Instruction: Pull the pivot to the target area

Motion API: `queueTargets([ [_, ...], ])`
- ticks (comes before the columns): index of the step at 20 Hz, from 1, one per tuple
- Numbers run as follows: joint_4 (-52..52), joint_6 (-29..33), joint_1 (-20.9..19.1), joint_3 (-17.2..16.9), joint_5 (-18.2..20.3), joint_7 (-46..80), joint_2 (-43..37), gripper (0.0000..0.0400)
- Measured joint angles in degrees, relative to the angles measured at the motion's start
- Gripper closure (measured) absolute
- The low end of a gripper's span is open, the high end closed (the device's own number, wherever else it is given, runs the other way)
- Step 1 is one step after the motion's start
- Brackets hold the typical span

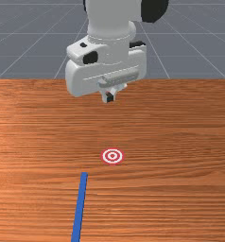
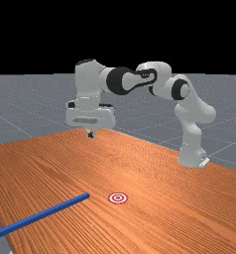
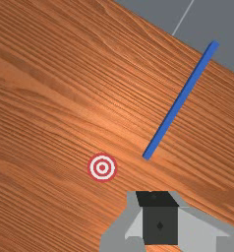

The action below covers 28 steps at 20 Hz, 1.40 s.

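Front view: the blue bar (image 1: pixel 79 208) (taken to be the pivot) is seen lying on the table (image 1: pixel 171 189), its inner end apart from the red-and-white target (image 1: pixel 112 156), on the front view's left of it. Above the wood, the gripper (image 1: pixel 109 98) is held well apart from the bar. If it is lowered on its present line, the bar is likely to be missed altogether.

Far view: the bar's outer end seems to be carried past the table's edge. Should that end be pressed, or the bar be nudged outward, it could be tipped off; if only one end is pulled, it may be swung around rather than drawn across.

Wrist view: the fingertips are seen pressed together, with no gap visible; nothing is grasped or touched, and the bar is left lying free beyond them.
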Motion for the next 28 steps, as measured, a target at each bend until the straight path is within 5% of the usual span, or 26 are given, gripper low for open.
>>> queueTargets([
  [1, -10.2, 9.9, -1.0, 1.5, 3.1, -1.8, -4.0, 0.0400],
  [2, -7.2, 6.7, 0.0, 0.3, 0.7, -0.4, -1.3, 0.0400],
  [3, -21.9, 25.1, -0.8, 1.7, 3.7, -3.1, -6.4, 0.0400],
  [4, -25.2, 29.4, -0.8, 1.8, 4.0, -3.5, -6.5, 0.0400],
  [7, -27.1, 31.3, -0.6, 1.7, 3.8, -3.4, -4.0, 0.0400],
  [8, -20.3, 22.4, 2.4, -1.9, -2.4, 1.3, -0.2, 0.0400],
  [9, -20.6, 22.9, 2.4, -1.9, -2.3, 1.3, 0.1, 0.0400],
  [10, -15.4, 17.7, -0.5, 1.2, 2.4, -2.1, 2.7, 0.0400],
  [11, -16.3, 20.4, -2.8, 3.9, 6.6, -4.9, 2.6, 0.0400],
  [13, -10.0, 18.2, -1.1, 1.5, 3.0, -2.4, 6.2, 0.0400],
  [14, -2.0, 14.5, -2.2, 2.8, 4.6, -2.9, 10.5, 0.0400],
  [20, 2.4, 11.3, -2.9, 1.6, 3.1, -3.4, 13.0, 0.0400],
  [21, 3.8, 10.2, -4.5, 3.4, 5.5, -5.1, 13.9, 0.0400],
  [23, -13.1, 29.5, -3.5, 2.3, 4.5, -5.9, 6.7, 0.0400],
  [24, -18.7, 41.8, -5.1, 5.1, 6.2, -9.0, 5.8, 0.0400],
  [27, -21.4, 44.3, -4.2, 3.8, 5.8, -8.2, 6.7, 0.0400],
  [28, -18.8, 39.0, -3.4, 2.6, 4.9, -6.7, 8.4, 0.0400],
])
